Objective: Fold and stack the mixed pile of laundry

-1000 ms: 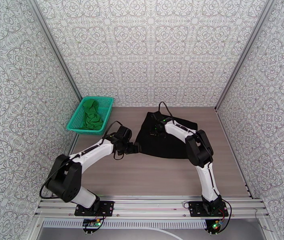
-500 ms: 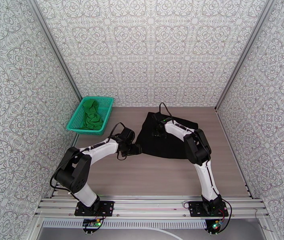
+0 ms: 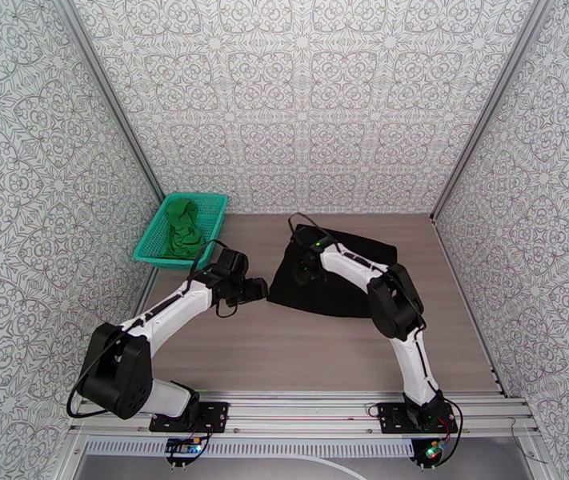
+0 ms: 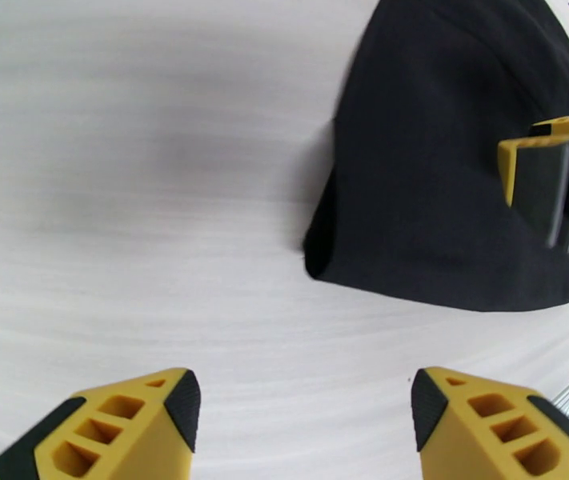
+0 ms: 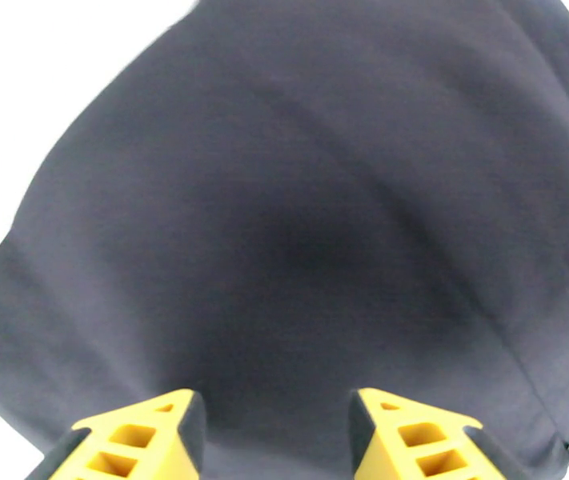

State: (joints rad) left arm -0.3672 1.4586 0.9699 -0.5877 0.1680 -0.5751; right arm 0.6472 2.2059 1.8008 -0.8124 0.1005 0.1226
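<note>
Black T-shirt lies flat on the table, far middle and a bit right of centre. It looks part-folded into a rough trapezoid with a doubled edge at its left corner, probably spread out like this so edges can be picked for the next fold. Left tool hovers low over bare table just beside that left corner, not touching cloth. Its jaws are wide apart with nothing between them, likely lined up to come in on the corner or hem. Right tool sits over the left part of the black shirt, pointing down at the cloth, jaws about half apart, no fabric pinched between them. Cannot tell whether the tips touch the cloth; the pose fits either pinning the shirt or going for a grab. Green T-shirt is bunched inside the teal mesh basket at the far left corner, well apart from both tools, parked there while the black one is handled. Judgement: first garment mid-fold, green not started, no stack yet.
</note>
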